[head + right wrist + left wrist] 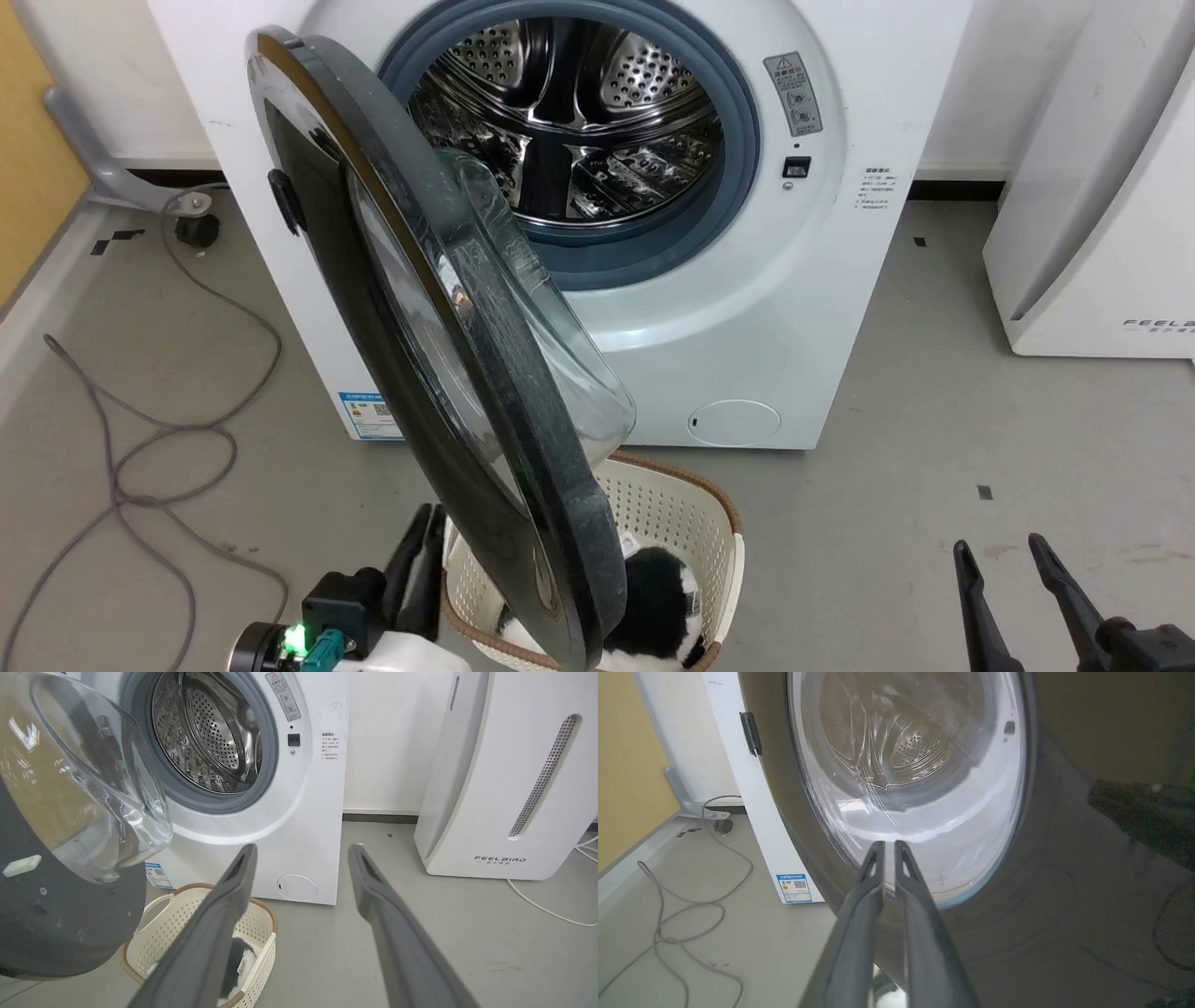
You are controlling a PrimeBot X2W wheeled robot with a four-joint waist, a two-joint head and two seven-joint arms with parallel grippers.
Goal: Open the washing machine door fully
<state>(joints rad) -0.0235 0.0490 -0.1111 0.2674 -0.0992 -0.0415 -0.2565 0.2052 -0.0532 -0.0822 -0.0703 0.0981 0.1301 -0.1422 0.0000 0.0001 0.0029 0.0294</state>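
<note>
- Two grippers flank the door (420, 345) in the head view. Hinged at the left edge of the machine (794, 308), it stands about half open, free edge toward the robot, over a basket (691, 504) on the floor at the machine's foot. The left gripper (431, 511), fingers nearly together and empty, sits just beside the door's black outer face. The right gripper (999, 546), fingers apart and empty, is well apart on the glass-bowl side.
- Left wrist view: the left gripper (889, 844) points at the outer face of the door (1045, 868), tips over the lower rim of the glass; contact cannot be told.
- Right wrist view: the right gripper (302, 848) aims past the door (70, 914) at the lower right of the machine and the floor beside it, touching neither.
- Judgement: full opening swings the door toward the robot's left. The left gripper is nearer but faces the outer side, so a push would have to come from the inner face.
</note>
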